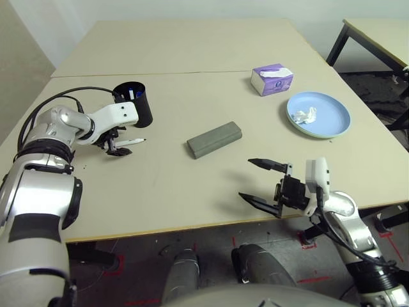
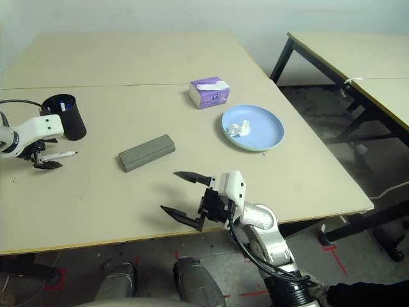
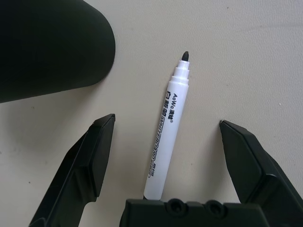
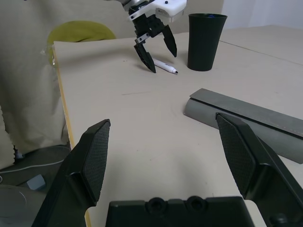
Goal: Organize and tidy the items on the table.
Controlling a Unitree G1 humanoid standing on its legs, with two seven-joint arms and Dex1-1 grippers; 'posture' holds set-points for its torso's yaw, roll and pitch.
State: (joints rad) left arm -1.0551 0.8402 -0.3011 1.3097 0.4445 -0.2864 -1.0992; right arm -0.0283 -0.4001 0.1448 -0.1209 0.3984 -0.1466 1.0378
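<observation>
Now I am hovering my left pincer (image 3: pixel 165 156) wide open and empty astride the white marker (image 3: pixel 166 137), ready to pinch it for the black cup (image 1: pixel 135 102) just beside at one o'clock. My right pincer (image 1: pixel 263 182), also spread and holding nothing, is waiting near the tabletop's (image 1: pixel 192 45) front edge, the grey case (image 1: pixel 215 139) at eleven o'clock. Open room is lying between us.

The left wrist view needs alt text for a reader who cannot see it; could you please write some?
A white marker lies on the pale table between the open left gripper fingers, untouched, its black tip pointing away. A black cup stands close beside it.
</observation>
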